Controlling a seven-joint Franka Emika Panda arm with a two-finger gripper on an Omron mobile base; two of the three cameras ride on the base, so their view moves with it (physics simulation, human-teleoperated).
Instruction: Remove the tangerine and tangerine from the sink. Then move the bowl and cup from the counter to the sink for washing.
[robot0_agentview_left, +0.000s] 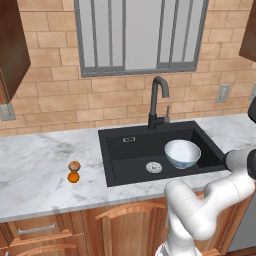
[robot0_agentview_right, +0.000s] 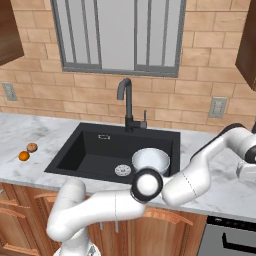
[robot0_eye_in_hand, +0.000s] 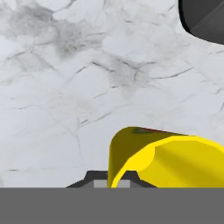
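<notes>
The yellow cup fills the lower right of the hand view, tilted, with a red mark on top. My gripper is shut on its wall, above the white marble counter right of the sink. My hand is at the right edge of the right base view. The white bowl sits upright inside the black sink, right of the drain. Both tangerines lie on the counter left of the sink: the tan one behind the bright orange one.
The dark faucet rises behind the sink and the silver drain disc lies on its floor. A corner of a dark object shows at the hand view's top right. An appliance front sits below the counter at the right.
</notes>
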